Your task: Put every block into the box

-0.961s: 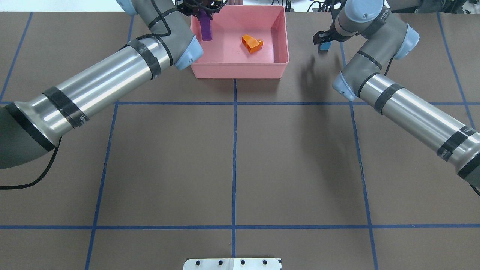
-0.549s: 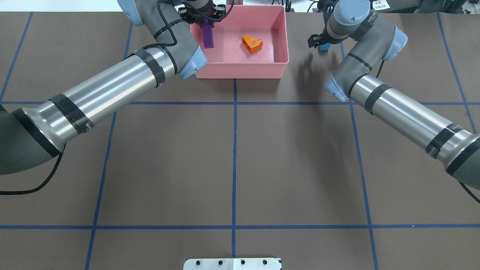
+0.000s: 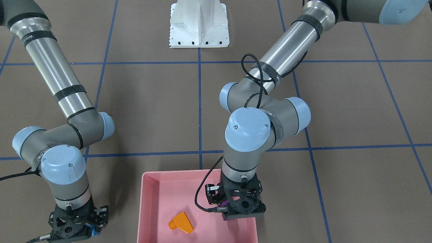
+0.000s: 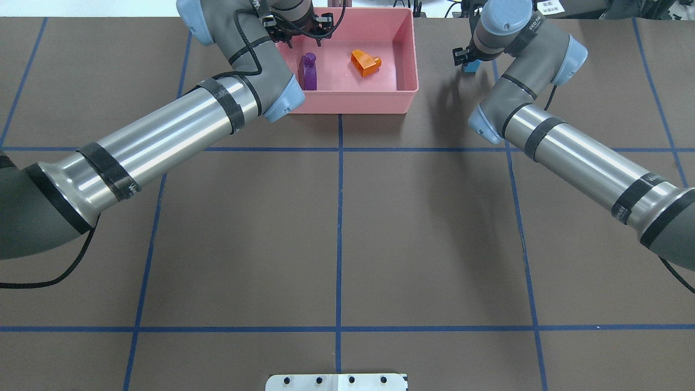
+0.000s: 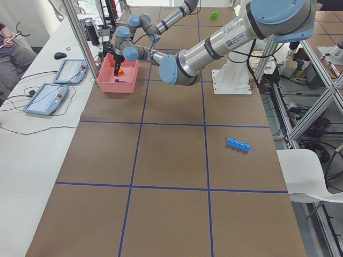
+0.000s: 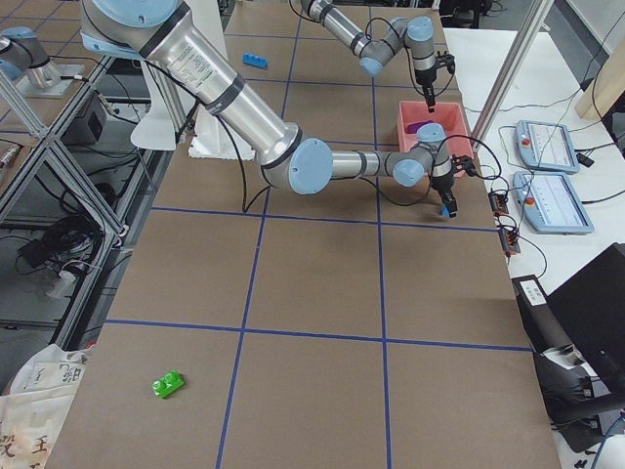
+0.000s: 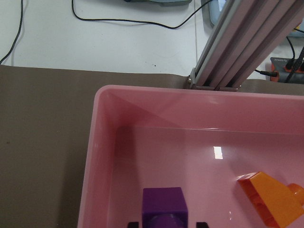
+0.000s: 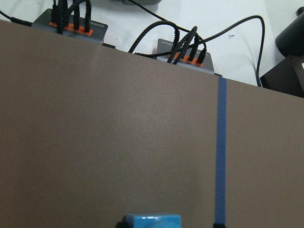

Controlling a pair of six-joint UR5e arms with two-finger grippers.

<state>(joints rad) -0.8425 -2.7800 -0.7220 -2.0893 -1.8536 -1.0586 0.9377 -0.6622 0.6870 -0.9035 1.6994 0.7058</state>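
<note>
The pink box (image 4: pixel 347 103) stands at the table's far edge. The orange sloped block (image 4: pixel 365 62) lies inside it, also in the left wrist view (image 7: pixel 270 199). The purple block (image 4: pixel 308 71) rests in the box's left part. My left gripper (image 4: pixel 297 33) hangs open just above it, its tips either side of the purple block (image 7: pixel 164 206). My right gripper (image 4: pixel 467 58) is closing on the small light-blue block (image 8: pixel 152 221) above the table, right of the box. The long blue block (image 5: pixel 238 144) and the green block (image 6: pixel 168 386) lie far off on the table.
The white base plate (image 4: pixel 336 382) sits at the robot's side of the table. Blue tape lines (image 4: pixel 339 217) cross the brown table. Metal frame posts (image 7: pixel 237 42) and cables stand just beyond the box's far wall.
My left gripper has let go of the purple block, which dropped from the fingers to the box floor. The right arm shifted slightly, now closing on the light-blue block.
</note>
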